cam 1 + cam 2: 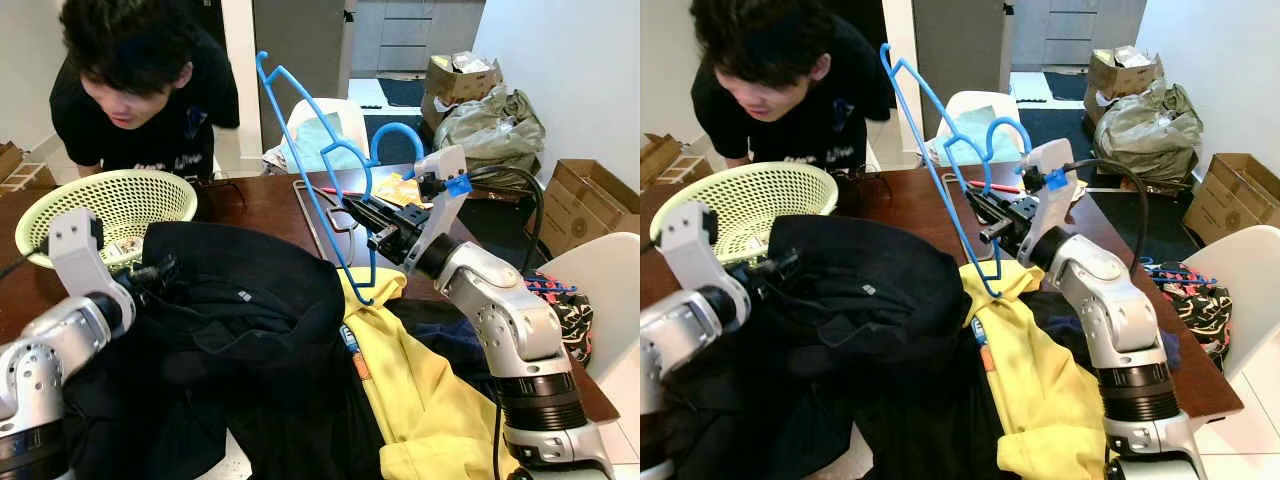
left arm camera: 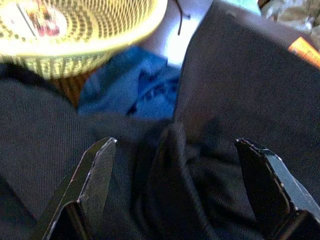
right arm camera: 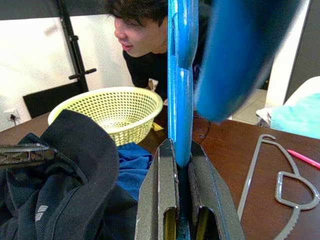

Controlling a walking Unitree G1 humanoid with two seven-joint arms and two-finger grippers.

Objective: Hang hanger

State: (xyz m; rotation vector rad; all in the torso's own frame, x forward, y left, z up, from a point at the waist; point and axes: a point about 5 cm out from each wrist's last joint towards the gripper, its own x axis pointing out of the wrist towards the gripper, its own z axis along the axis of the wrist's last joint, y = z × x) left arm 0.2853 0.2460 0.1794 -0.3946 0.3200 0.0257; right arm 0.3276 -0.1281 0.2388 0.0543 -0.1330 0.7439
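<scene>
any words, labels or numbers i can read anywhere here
Nothing reads clearly.
Person's black shirt: pale chest print, too blurred to read.
Black garment: small white mark, too small to read.
Card in the yellow-green basket: red print, blurred.
Cardboard boxes: no legible print.

clothes pile (image 1: 250,340) covering near table, person (image 1: 140,90) leaning over basket (image 1: 110,205)

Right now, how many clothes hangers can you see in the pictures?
2. A blue hanger stands tilted, held in the right gripper above the table. A grey hanger lies flat on the brown table behind it. More may be hidden under the clothes.
</scene>
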